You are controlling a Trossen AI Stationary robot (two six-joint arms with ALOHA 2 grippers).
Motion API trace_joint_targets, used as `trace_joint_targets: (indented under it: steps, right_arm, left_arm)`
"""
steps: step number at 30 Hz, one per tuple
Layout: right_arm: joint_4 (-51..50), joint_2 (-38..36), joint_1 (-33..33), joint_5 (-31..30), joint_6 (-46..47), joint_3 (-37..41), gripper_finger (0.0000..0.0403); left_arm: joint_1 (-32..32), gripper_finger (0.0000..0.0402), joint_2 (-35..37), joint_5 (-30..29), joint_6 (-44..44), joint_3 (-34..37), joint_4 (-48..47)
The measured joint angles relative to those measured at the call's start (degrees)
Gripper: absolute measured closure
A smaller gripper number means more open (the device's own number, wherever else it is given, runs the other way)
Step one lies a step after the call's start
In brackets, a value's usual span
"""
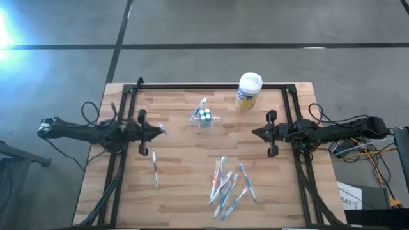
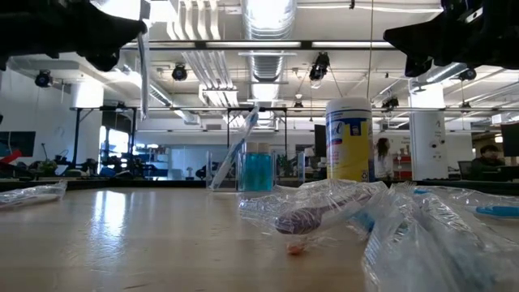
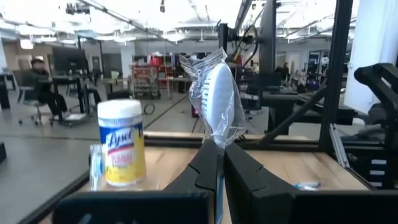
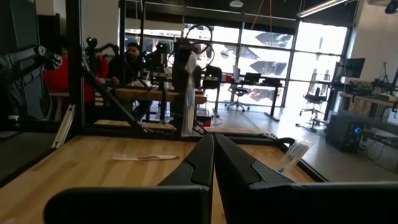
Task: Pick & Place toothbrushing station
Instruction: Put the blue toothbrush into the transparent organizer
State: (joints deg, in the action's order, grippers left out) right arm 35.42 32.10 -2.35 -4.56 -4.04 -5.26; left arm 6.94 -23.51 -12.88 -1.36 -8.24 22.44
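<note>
I see the clear toothbrushing station (image 1: 204,117) standing on the far middle of the wooden table (image 1: 185,185), one wrapped toothbrush leaning in it. Just right of it stands a yellow canister (image 1: 248,91) with a white lid, its label reading "Lysol" in the left wrist view. My left gripper (image 3: 219,147) is clamped on a plastic-wrapped toothbrush (image 3: 217,93) at the table's left side. My right gripper (image 4: 213,144) sits fully closed and empty at the right. Loose wrapped toothbrushes (image 1: 229,182) lie near the front edge. Beyond is an open workshop with desks and seated people.
</note>
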Motion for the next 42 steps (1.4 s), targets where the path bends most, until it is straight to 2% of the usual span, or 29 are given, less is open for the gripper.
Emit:
trace_joint_targets:
  steps: [15, 19, 24, 28, 33, 39, 42]
  right_arm:
    - [0.02, 0.0, 0.0, 0.0, -0.41, 0.0, 0.0394]
    - [0.11, 0.0, 0.0, 0.0, -0.46, 0.0, 0.0394]
    - [0.55, 0.0, 0.0, -0.02, -0.68, 0.0, 0.0394]
    - [0.83, 0.0, 0.0, -0.13, -1.02, 0.0, 0.0394]
    - [0.8, 0.0, 0.0, -0.13, 1.82, 0.03, 0.0394]
    - [0.79, 0.0, 0.0, -0.13, 4.07, 0.86, 0.0394]
    - [0.79, 0.0, 0.0, -0.11, 5.45, 1.6, 0.0394]
  left_arm:
    - [-0.15, 0.0389, -0.02, -2.3, 4.69, 1.99, -1.55]
    - [-0.15, 0.0388, -0.12, -4.52, 5.97, 1.15, -1.53]
    - [-0.2, 0.0392, -0.62, -4.61, 5.84, -1.45, -1.53]
    - [-0.2, 0.0392, -3.04, -2.91, 5.79, -5.76, -1.91]
    - [-0.2, 0.0392, -9.5, -2.59, 2.46, -13.58, -2.32]
    - [-0.2, 0.0392, -21.79, -2.68, -1.19, -28.2, -9.79]
    - [-0.35, 0.0392, -28.43, -6.52, -2.59, -34.68, -11.71]
